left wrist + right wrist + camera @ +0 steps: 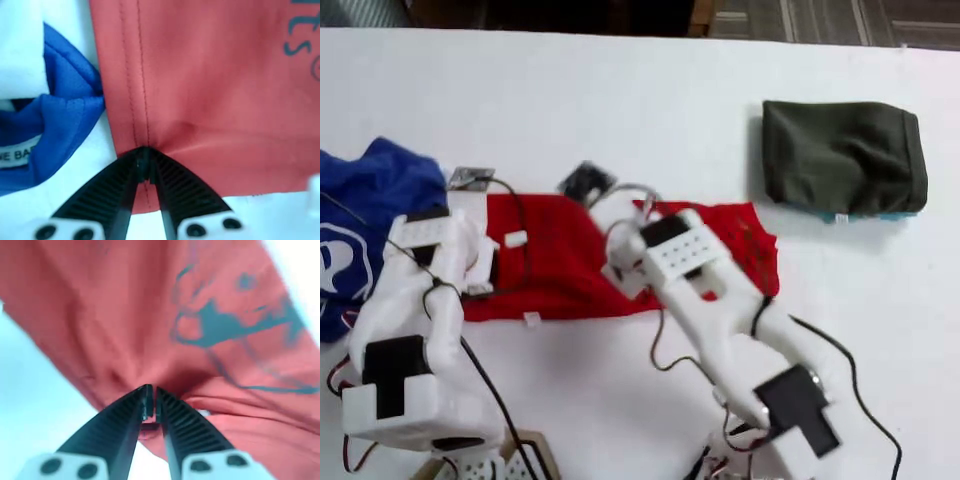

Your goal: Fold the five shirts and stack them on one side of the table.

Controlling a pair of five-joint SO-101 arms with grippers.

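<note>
A red shirt lies spread as a band across the middle of the white table. My left gripper is shut on the red shirt at its hemmed edge, at the shirt's left end in the high view. My right gripper is shut on a fold of the red shirt beside its dark print, near the shirt's right part in the high view. A crumpled blue shirt lies at the far left, next to the left gripper. A folded dark green shirt sits at the back right.
A teal edge peeks from under the green shirt. The small black and grey boards with cables by the red shirt are my wrist cameras. Both white arms cover the front of the table.
</note>
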